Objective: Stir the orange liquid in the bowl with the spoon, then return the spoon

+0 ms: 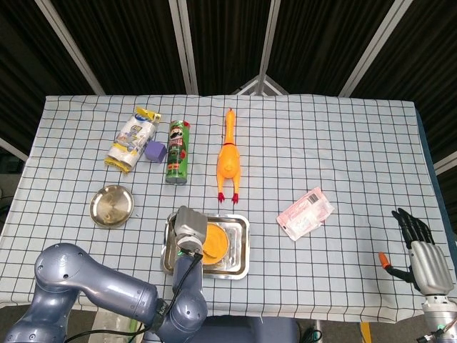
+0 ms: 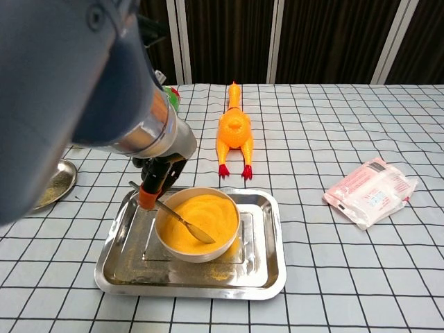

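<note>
Your left hand [image 2: 154, 175] holds spoon [image 2: 179, 219] by handle; spoon slants down right, tip in orange liquid inside bowl [image 2: 197, 224] on tray [image 2: 267, 267]. Right hand [image 1: 421, 251] far off, holding nothing, fingers apart

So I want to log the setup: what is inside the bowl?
The bowl holds orange liquid with the spoon tip dipped in, held by the left hand. The bowl's bottom is covered by the liquid.
</note>
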{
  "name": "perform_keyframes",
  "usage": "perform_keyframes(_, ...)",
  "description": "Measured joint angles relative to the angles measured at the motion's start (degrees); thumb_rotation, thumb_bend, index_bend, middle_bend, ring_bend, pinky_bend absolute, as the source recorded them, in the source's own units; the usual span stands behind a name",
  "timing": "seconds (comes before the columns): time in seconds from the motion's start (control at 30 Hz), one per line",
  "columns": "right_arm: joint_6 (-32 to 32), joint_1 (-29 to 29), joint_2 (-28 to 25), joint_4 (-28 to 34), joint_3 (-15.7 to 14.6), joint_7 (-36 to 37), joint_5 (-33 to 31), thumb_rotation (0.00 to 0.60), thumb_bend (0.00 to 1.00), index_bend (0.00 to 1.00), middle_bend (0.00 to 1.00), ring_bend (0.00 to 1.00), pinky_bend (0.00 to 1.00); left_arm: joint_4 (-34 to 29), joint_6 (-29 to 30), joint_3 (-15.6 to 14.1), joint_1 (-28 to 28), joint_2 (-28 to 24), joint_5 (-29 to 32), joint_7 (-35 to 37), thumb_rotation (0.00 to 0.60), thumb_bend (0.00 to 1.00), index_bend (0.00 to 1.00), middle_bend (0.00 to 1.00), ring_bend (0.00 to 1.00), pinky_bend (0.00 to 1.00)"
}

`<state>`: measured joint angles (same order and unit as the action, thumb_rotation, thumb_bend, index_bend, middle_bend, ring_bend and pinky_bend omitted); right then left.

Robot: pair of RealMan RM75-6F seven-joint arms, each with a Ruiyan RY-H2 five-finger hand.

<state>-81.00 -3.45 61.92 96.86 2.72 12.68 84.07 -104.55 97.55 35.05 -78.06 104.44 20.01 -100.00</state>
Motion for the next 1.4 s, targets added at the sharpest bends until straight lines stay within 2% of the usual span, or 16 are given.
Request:
perform_keyframes(0.7, 0.30, -0.02, -0.15, 0.39, -0.07, 0.35, -0.20, 0.600, 0.40, 0.00, 0.00, 0.00, 0.00, -3.71, 0.90, 0.46, 0.61, -3.25, 2.74, 1.71, 0.600, 0.76, 0.86, 1.00, 1.00, 1.00)
perform_keyframes(1.2, 0.48, -0.06, -0.28, 0.32, 0.03, 1.11, -0.42, 0.600, 0.40, 0.00, 0.00, 0.00, 0.00, 3.13, -3.60, -1.41, 0.41, -0.43, 3.48, 2.89, 0.600, 0.76, 0.86, 1.00, 1.00, 1.00)
perform_keyframes(1.4, 0.59, -0.12, -0.38, 0.31, 0.02, 1.44, -0.33, 0.600, 0.40, 0.00, 0.00, 0.00, 0.00, 6.05, -5.06, -1.63, 0.14, 0.77, 1.29, 4.68, 0.600, 0.76, 0.86, 1.00, 1.00, 1.00)
